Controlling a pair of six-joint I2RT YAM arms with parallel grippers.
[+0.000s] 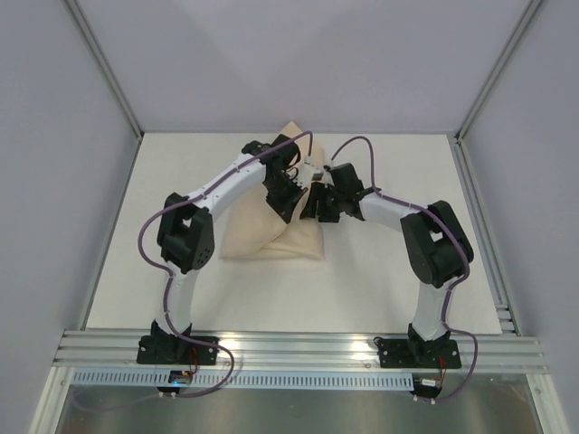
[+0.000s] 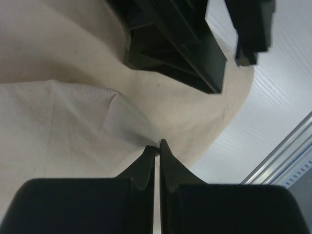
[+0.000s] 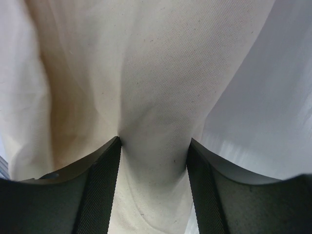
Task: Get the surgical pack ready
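Right wrist view, beige cloth (image 3: 156,112) bunched between right jaws, left jaws pinching fold

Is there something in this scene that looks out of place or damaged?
Nothing looks damaged or spilled. The beige cloth is bunched and uneven on the table, since the left gripper pinches a fold and the right gripper has cloth between its fingers.

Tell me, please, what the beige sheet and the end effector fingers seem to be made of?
The beige sheet looks like woven cotton-type cloth, matte: a fine diagonal weave shows and it folds softly. The right end effector has fingers of black material, probably plastic, with ribbed inner pads, perhaps rubber. The left end effector looks the same dark matte plastic.
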